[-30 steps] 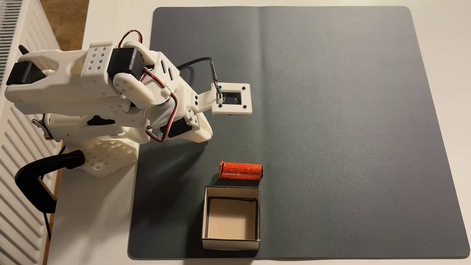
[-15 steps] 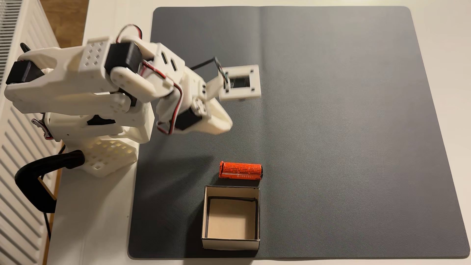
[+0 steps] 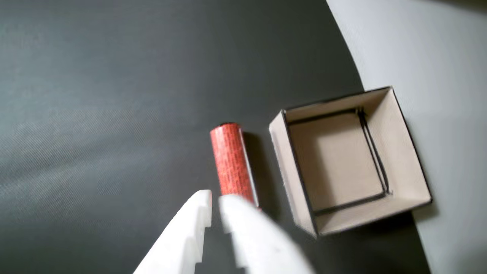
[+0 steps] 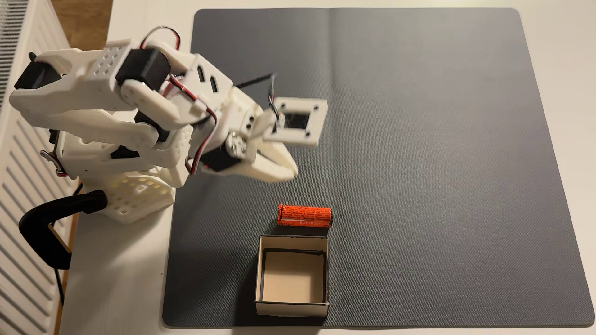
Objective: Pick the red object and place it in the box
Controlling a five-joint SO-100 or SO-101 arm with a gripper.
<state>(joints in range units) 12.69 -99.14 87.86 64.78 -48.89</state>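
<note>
- so in the wrist view the gripper (image 3: 215,199) pokes in from the bottom edge, two white fingers with just a thin slit between the tips, so basically together and nothing held in them
- right past those tips is the red object (image 3: 232,163), lying on its side on the dark mat (image 3: 114,95); one fingertip overlaps its near end in this view, can't tell if it's actually touching
- the red object is a small orange-red cylinder with fine black print on it, long axis pointing away from the camera
- just to the right of it in the wrist view sits the box (image 3: 403,137), open top, off-white walls with dark rims, tan floor, nothing in it; there's a narrow strip of mat between the two, so they're close but apart
- the box stands wholly on the mat, just inside its edge by the pale tabletop (image 3: 437,49)
- in the fixed view the gripper (image 4: 292,172) is a bit blurry and sits above and slightly left of the red object (image 4: 304,216), with clear mat (image 4: 435,161) between them
- same view: the box (image 4: 293,307) is directly below the red object, near the mat's bottom edge
- the white arm (image 4: 96,93) stands at the left on the tabletop (image 4: 129,273), and a white radiator (image 4: 22,180) runs along the far left edge
</note>
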